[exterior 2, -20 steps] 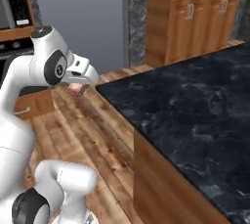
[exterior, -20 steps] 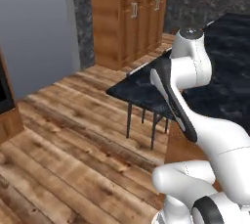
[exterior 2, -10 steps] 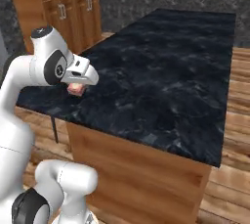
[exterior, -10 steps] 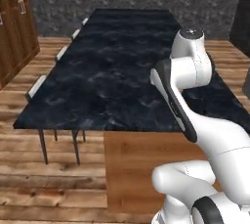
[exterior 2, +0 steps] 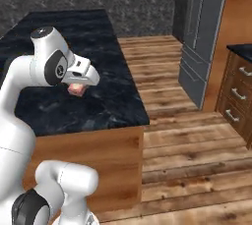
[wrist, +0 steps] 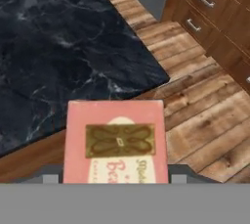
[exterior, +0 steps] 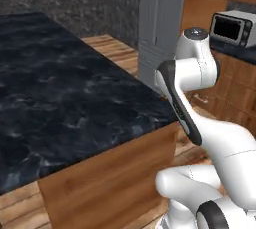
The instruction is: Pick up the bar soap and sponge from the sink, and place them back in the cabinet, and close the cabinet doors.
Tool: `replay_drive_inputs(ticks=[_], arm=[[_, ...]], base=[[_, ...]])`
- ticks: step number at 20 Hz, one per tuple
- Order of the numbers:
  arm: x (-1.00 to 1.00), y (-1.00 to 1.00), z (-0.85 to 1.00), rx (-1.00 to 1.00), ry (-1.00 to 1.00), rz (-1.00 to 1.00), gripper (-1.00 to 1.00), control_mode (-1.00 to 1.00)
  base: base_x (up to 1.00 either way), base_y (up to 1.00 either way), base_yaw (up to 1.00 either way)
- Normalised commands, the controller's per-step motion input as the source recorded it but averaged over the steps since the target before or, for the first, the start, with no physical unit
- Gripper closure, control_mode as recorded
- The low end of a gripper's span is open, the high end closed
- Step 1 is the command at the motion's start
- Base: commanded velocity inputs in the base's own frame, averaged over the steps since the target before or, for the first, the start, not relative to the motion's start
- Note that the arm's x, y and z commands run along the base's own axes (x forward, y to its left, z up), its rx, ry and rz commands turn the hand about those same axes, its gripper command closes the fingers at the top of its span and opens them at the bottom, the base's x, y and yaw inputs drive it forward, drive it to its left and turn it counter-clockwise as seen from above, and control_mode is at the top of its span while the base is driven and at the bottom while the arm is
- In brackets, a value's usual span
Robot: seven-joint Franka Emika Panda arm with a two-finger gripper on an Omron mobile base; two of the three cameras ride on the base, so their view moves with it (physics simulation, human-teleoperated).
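Clamped in the hand point(wrist: 116, 181) at 6 o'clock of the hand view sits the pinkish-brown rectangular bar soap point(wrist: 116, 140), both dark fingers narrowed onto its long sides. It looks rigid, light and probably slick, so those flat sides suit best. Beyond lie the black marbled bench point(wrist: 58, 37) at 11 o'clock and the plank floor point(wrist: 205, 120) at 3.
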Motion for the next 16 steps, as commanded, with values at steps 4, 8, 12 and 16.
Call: replay_drive_inputs(ticks=[4,8,12,16], arm=[[0.0,0.0,0.0,0.0,0.0,0.0,1.0,1.0],[0.0,0.0,0.0,0.0,0.0,0.0,1.0,1.0],[0.0,0.0,0.0,0.0,0.0,0.0,1.0,1.0],[0.0,0.0,0.0,0.0,0.0,0.0,1.0,1.0]], base=[[0.07,0.0,-0.86],[0.21,-0.05,-0.8],[0.35,-0.09,-0.73],[0.4,-0.03,-0.67]])
